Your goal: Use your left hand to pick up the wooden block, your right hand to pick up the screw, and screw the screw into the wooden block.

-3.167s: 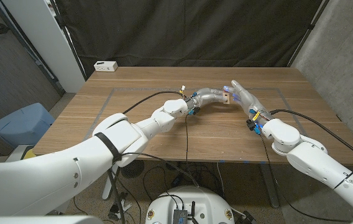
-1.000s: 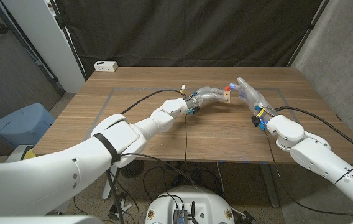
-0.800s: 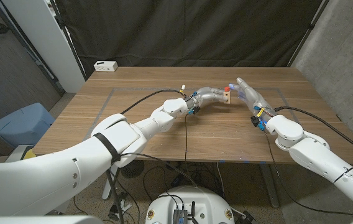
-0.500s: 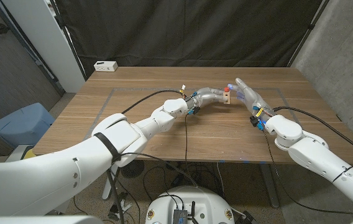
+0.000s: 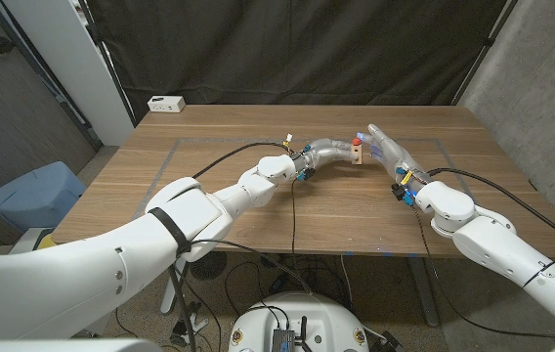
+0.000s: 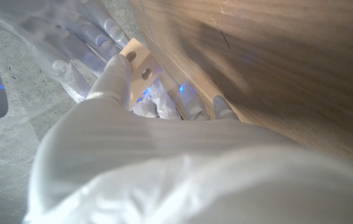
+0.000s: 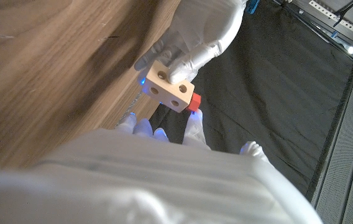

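Note:
In the head view my left hand (image 5: 330,151) holds the small wooden block (image 5: 356,154) just above the table's far middle. The right wrist view shows the block (image 7: 170,90) pale, with round holes, pinched by the left hand's fingers (image 7: 183,65). A red screw head (image 7: 193,101) sticks out of the block's side; it also shows in the head view as a red screw (image 5: 358,143). My right hand (image 5: 387,149) stands close beside the block with its fingers stretched out and apart. One of its fingertips (image 7: 192,126) is near the screw head; contact is unclear. The left wrist view shows the block (image 6: 140,62) under my left hand (image 6: 164,155).
A white box (image 5: 166,103) sits at the table's far left corner. Black cables (image 5: 293,210) run from both wrists over the table's (image 5: 209,210) near edge. A blue bin (image 5: 33,196) stands on the floor to the left. A dark curtain hangs behind the table.
The right hand covered the block 3.2 s ago, then drew back to the right and bared the red screw head. Over the last second it has edged back towards the block. The left hand has held still.

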### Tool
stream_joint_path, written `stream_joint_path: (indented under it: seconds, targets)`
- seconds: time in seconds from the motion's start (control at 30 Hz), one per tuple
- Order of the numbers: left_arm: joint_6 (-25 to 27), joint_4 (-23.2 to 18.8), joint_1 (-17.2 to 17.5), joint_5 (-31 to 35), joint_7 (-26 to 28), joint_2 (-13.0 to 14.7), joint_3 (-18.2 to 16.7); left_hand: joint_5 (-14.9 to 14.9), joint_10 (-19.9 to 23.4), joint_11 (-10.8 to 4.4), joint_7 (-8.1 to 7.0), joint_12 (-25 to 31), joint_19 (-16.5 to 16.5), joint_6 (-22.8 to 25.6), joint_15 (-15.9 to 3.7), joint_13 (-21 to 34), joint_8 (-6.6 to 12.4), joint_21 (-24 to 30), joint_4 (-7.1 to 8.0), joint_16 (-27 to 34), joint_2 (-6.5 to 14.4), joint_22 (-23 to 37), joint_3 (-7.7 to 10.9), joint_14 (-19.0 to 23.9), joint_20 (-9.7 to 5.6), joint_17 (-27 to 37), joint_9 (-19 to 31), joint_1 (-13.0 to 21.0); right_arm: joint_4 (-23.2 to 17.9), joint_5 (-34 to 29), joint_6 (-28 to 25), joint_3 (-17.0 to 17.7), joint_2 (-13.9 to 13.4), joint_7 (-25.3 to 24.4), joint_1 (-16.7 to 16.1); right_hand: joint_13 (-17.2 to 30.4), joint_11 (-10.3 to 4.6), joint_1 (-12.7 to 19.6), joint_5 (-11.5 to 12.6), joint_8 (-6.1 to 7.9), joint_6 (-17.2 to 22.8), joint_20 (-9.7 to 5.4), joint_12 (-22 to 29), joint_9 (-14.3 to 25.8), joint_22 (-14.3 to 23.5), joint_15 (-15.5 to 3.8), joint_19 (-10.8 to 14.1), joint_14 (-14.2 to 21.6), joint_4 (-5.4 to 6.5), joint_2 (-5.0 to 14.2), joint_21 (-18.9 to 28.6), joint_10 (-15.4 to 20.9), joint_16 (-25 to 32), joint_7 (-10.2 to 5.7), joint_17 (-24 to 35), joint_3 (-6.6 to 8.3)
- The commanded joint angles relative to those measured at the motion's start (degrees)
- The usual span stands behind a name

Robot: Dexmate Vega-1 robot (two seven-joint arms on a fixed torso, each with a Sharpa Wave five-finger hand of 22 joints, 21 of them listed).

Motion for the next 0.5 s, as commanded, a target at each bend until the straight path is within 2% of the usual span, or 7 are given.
stream_joint_path:
  seconds: [0.03, 0.5]
  targets:
    - [-0.2, 0.0, -0.1, 0.1, 0.2, 0.0, 0.2, 0.5, 0.5, -0.01, -0.06, 0.2, 0.3, 0.8, -1.55, 0.2, 0.29, 0.1, 2.37, 0.1, 1.6, 0.2, 3.03, 0.0, 0.26, 0.2, 0.3, -0.8, -0.5, 0.0, 0.5, 0.1, -0.3, -0.4, -0.6, 0.0, 0.25, -0.4, 0.4, 0.05, 0.1, 0.09, 0.1, 0.0, 0.2, -0.20, -0.3, -10.0, 0.33, 0.15, 0.2, -4.9, 0.4, 0.01, 0.1, 0.04]
    - [-0.4, 0.0, 0.0, 0.1, 0.1, -0.1, 0.2, 0.5, 0.6, -0.05, -0.01, 0.2, 0.2, 0.8, -1.47, 0.2, 0.29, 0.1, 2.38, 0.0, 1.5, 0.2, 2.99, 0.0, 0.26, 0.2, 0.3, -0.9, -1.1, -0.2, 1.1, 1.2, -0.2, -1.7, -1.8, 0.0, 0.30, -0.3, 0.5, 0.05, 0.1, 0.10, 0.2, 0.0, 0.2, -0.23, -0.3, -9.9, 0.33, 0.16, 0.2, -4.8, 0.4, -0.04, 0.1, 0.06]
